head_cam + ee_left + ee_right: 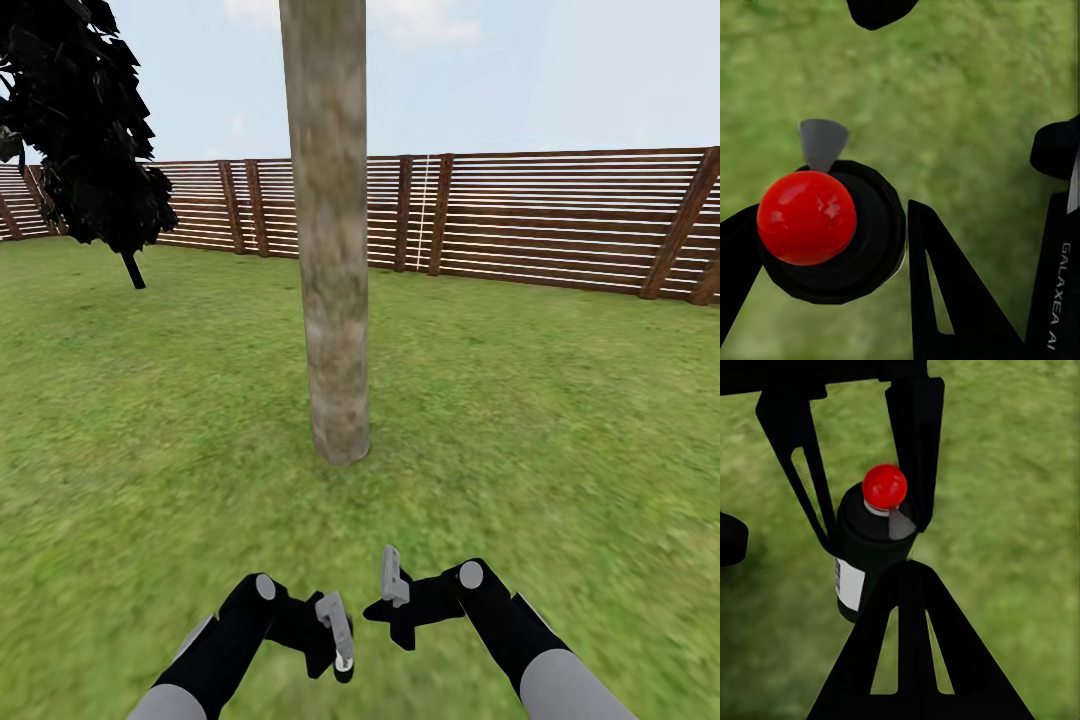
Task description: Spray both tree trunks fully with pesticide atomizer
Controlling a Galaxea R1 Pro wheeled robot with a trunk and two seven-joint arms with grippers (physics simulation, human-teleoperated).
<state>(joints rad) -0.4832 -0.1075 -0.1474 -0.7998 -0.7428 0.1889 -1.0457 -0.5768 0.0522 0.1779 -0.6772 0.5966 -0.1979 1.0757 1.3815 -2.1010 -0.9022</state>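
Flat, bright daylight all over, no real cast shadows on the grass (560, 400). Grass texture is smeared and blurry, worse toward the bottom of the head view and in both wrist views. The red cap (807, 217) has small soft highlights. Fence (560, 215) slats look crisp.

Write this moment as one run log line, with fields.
phase: facing tree trunk | left gripper: shut on atomizer | right gripper: cannot tell | pesticide: none visible
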